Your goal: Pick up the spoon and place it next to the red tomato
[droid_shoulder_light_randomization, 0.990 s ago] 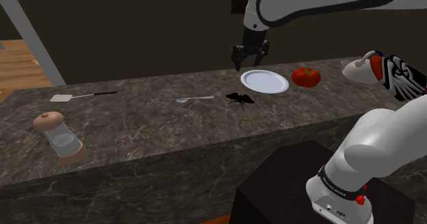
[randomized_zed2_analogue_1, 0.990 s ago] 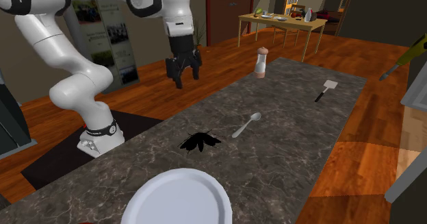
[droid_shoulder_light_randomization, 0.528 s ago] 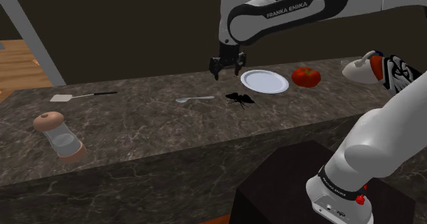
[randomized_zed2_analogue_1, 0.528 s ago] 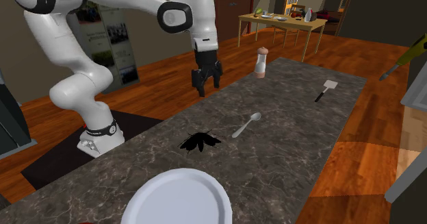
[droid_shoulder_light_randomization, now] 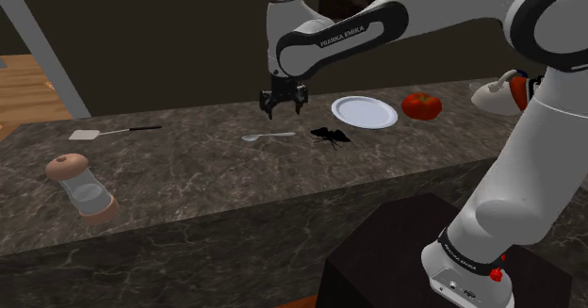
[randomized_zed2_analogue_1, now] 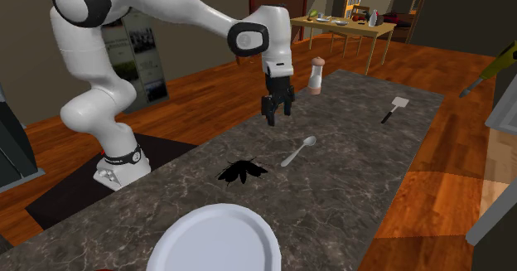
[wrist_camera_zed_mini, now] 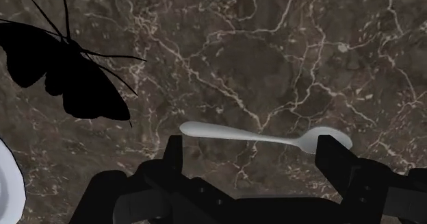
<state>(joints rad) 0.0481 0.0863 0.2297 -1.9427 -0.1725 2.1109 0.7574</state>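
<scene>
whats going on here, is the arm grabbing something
The arm's gripper hovers open above the spoon, touching nothing. The spoon lies flat on the counter, not yet picked up. The tomato sits beyond the plate, toward the shoulder view's right, well away from the spoon.

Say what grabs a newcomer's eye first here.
The big white arm arches over the dark marbled counter, its open black fingers hanging near the spoon without touching it. Next comes a flat black moth shape lying on the counter between the spoon and a white plate. The red tomato sits just past the plate, toward the shoulder view's right.
</scene>
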